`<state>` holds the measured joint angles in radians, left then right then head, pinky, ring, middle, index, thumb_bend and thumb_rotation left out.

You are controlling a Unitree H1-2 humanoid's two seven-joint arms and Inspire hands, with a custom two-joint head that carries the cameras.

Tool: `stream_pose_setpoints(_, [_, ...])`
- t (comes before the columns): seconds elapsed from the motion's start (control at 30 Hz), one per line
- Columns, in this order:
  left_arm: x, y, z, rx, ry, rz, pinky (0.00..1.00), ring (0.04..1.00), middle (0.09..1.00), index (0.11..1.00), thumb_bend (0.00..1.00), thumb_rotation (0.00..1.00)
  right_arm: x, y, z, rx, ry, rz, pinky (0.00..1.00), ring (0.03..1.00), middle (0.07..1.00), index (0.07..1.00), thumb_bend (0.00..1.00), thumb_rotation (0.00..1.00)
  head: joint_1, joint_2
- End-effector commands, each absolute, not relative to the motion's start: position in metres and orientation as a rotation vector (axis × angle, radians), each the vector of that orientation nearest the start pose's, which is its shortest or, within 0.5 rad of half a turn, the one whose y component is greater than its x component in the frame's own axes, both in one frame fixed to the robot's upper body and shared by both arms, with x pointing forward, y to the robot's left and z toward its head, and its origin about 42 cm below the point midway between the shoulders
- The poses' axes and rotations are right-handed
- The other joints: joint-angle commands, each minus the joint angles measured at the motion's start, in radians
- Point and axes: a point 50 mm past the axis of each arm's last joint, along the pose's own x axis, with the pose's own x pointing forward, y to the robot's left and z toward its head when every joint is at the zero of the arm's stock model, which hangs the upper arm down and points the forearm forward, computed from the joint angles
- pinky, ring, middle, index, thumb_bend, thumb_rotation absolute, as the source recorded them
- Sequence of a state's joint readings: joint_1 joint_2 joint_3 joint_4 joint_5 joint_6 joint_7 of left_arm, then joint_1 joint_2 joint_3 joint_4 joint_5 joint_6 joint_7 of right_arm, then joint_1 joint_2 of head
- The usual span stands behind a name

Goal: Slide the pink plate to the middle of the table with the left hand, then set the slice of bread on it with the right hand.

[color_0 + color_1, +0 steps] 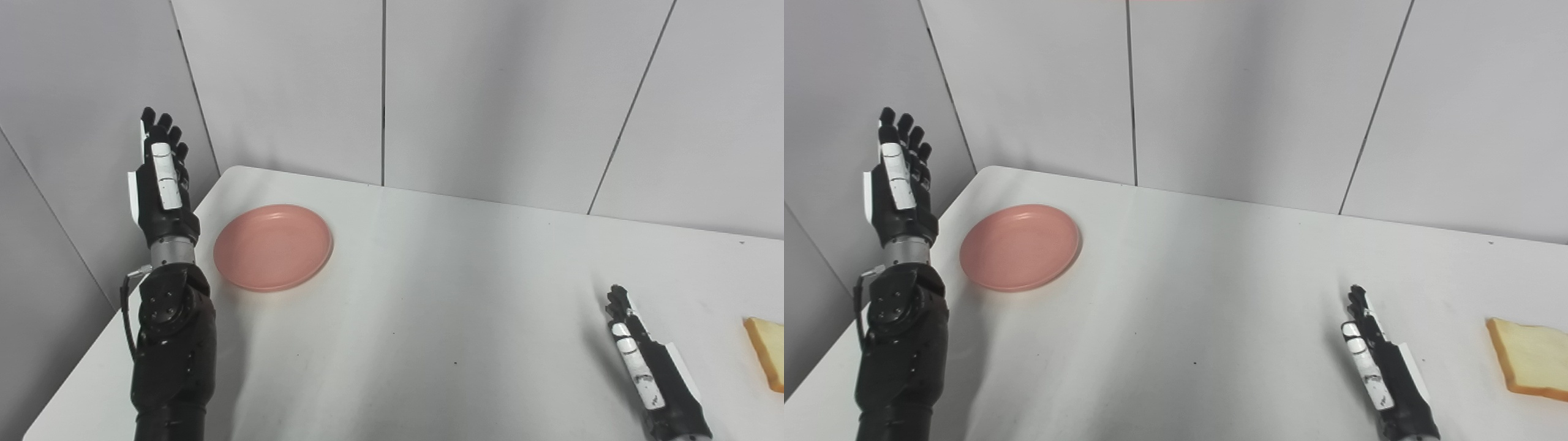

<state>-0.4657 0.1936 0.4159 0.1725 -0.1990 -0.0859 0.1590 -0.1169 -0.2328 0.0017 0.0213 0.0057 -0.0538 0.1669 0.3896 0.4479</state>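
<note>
The round plastic plate (273, 247) is plain pink. The bread slice (1531, 366) is pale yellow with orange-brown crust. Both hands (160, 177) (1375, 361) are black with white panels. The bench (429, 318) is white.

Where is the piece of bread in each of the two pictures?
Left eye view: the slice of bread is at the far right edge, partly cut off by the frame.
Right eye view: the bread sits lower right, nearly whole, just inside the edge.
Shared landmark: in both views it lies on the table to the right of the right hand, apart from it.
</note>
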Motion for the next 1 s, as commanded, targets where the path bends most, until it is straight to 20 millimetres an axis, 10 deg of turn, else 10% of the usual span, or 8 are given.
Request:
stream_pose_setpoints(0.0, [0.407, 0.372, 0.259, -0.155, -0.531, 0.471, 1.0, 0.987, 0.983, 0.976, 0.88, 0.9, 0.323, -0.271, 0.143, -0.243, -0.154, 0.185, 1.0, 1.0, 1.0, 1.0, 0.23, 1.0, 0.001, 0.0])
stream_pose_setpoints(0.97, [0.42, 0.399, 0.222, -0.252, -0.401, 0.529, 1.0, 0.986, 0.982, 0.97, 0.91, 0.87, 0.321, -0.267, 0.147, -0.242, -0.162, 0.194, 1.0, 1.0, 1.0, 1.0, 0.29, 1.0, -0.004, 0.019])
